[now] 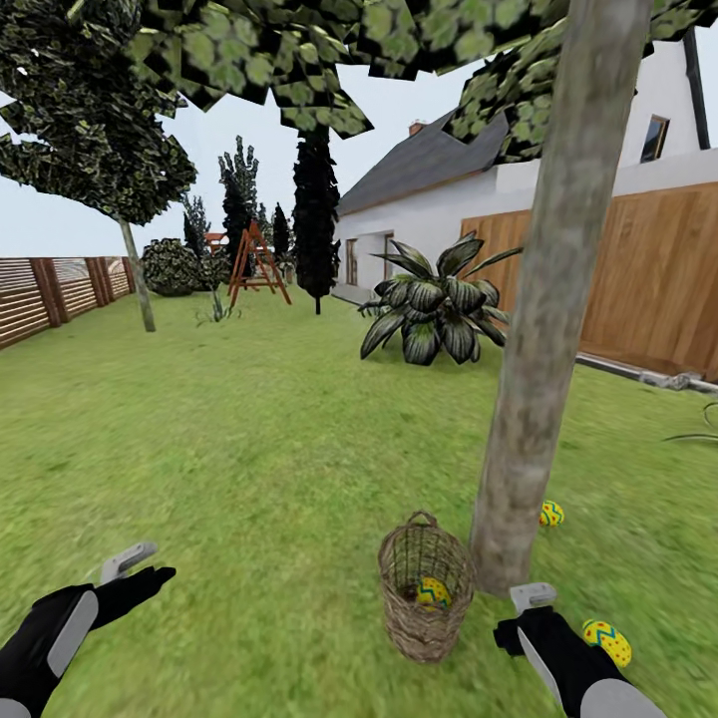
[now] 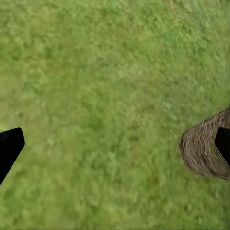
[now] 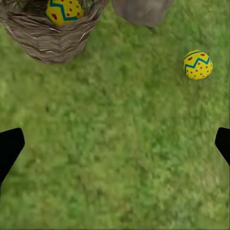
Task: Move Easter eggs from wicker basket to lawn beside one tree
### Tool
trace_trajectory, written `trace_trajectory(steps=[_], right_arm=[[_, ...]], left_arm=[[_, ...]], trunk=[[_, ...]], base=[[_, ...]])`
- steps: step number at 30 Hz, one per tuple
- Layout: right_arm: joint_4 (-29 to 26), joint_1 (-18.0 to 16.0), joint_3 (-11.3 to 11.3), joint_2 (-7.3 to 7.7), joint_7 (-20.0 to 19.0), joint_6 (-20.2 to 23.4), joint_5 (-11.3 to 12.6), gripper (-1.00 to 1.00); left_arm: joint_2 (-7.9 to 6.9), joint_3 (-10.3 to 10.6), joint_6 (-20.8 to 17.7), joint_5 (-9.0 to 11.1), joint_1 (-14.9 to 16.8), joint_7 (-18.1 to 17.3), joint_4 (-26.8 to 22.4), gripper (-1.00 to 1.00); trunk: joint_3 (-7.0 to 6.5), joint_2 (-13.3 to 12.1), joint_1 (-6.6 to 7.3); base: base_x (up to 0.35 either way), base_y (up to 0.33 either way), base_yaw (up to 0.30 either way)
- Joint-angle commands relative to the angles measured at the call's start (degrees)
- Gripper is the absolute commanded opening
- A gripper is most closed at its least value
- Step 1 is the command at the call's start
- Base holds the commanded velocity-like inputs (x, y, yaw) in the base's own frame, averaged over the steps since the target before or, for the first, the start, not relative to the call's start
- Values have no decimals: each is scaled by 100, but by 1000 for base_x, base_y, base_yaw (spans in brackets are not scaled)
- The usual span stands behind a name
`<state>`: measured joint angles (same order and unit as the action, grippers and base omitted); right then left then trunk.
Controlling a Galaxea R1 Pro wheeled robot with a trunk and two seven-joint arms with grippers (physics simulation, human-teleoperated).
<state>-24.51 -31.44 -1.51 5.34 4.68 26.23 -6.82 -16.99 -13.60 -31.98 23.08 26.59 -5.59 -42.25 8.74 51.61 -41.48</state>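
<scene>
Round brown woven wicker basket (image 1: 426,588) stands upright on the green grass lawn (image 1: 249,449), just beside base of the thick mottled grey-brown tree trunk (image 1: 543,329). One yellow egg w/ blue-green zigzag & red dots (image 1: 433,592) lies inside basket. Second yellow zigzag egg (image 1: 551,514) sits on grass touching or nearly touching far side of trunk. Third yellow egg w/ red dots (image 1: 607,641) lies on grass near trunk, just beside right arm. Right claw (image 3: 115,143) spread wide, holding nothing, over bare grass betw. basket & third egg. Left claw (image 2: 115,143) also spread, empty, over grass well apart from basket.
</scene>
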Motion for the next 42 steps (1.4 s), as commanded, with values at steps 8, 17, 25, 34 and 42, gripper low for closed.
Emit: trace_trajectory(steps=[8,17,25,34,42], right_arm=[[-10,-2,-16,2,-2,40,-47,100],[-10,-2,-16,45,-2,40,-47,100],[-10,-2,-16,54,-2,41,-47,100],[-10,-2,-13,69,-2,42,-47,100],[-8,-2,-16,199,-31,100,-47,100]], left_arm=[[3,-35,-36,20,4,-21,9,100],[9,-37,-36,22,4,-21,20,100],[12,-37,-36,22,4,-21,23,100],[28,-23,-36,21,4,-21,23,100],[63,-4,-36,21,4,-21,118,100]], trunk=[[-28,-77,40],[-28,-77,40],[-28,-77,40],[-28,-77,40],[-28,-77,40]], base=[[346,78,0],[247,235,0],[146,312,0],[227,283,0],[274,249,0]])
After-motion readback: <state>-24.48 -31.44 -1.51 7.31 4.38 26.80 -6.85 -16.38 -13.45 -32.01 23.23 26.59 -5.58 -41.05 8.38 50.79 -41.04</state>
